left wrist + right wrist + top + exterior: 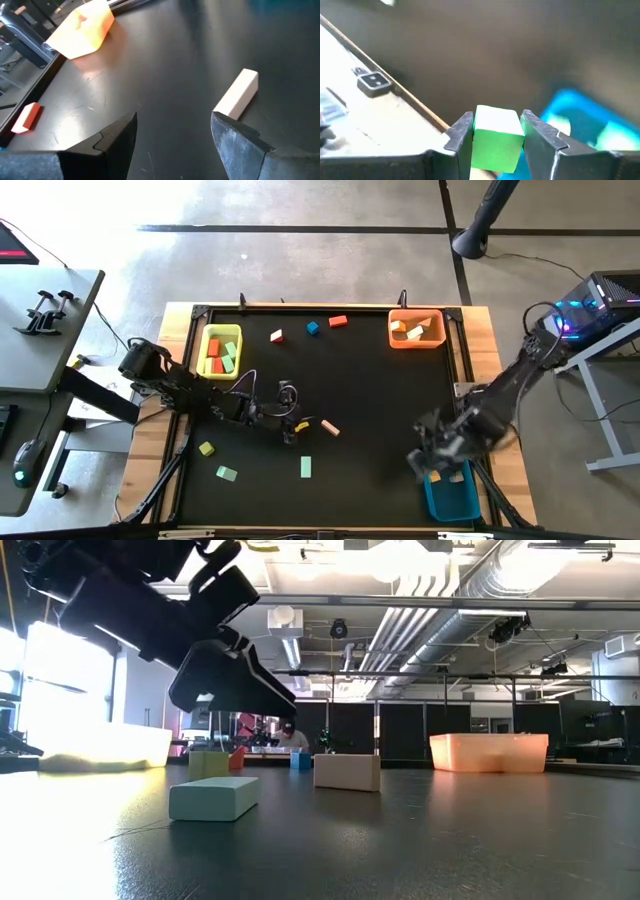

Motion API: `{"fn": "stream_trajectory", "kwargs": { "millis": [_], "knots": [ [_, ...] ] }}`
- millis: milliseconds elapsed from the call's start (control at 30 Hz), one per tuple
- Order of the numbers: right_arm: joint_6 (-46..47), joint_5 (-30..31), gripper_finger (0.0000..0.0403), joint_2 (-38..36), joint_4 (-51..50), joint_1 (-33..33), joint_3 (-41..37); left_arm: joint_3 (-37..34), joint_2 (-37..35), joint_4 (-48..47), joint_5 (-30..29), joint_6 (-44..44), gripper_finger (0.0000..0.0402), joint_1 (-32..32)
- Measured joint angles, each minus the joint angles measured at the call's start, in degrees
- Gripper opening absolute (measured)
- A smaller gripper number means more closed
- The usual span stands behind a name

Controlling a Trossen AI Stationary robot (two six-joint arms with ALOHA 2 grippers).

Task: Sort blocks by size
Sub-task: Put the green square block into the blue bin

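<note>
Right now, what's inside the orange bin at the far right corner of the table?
The orange bin holds a few pale, tan-looking blocks in the high view. Their exact number is unclear, and in the low view its wall hides them entirely.

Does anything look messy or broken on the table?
Nothing looks broken or spilled. Loose blocks lie scattered on the mat, waiting to be sorted. The right claw holds a green block near the blue bin.

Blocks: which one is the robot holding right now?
The green block, pinched in the right gripper near the blue bin; the other blocks lie loose or in bins.
</note>
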Motion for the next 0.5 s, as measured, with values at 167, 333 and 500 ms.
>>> {"fn": "stream_trajectory", "kwargs": {
  "millis": [167, 333, 500],
  "knots": [
    [20.8, -12.2, 0.0128, 5.1, 1.5, 11.0, -2.8, 0.0, 0.0, -0.2, 0.9, -0.5, 0.0241, 0.0],
    [29.4, -16.0, 0.0183, 9.6, 4.6, 16.2, -4.2, 0.0, 0.0, -0.2, 1.0, -1.1, 0.0241, -0.2],
    [27.3, -10.2, 0.0247, 10.3, 3.5, 15.6, -4.2, 0.0, 0.0, 0.0, 1.2, -1.5, 0.0241, -0.2]
  ]
}}
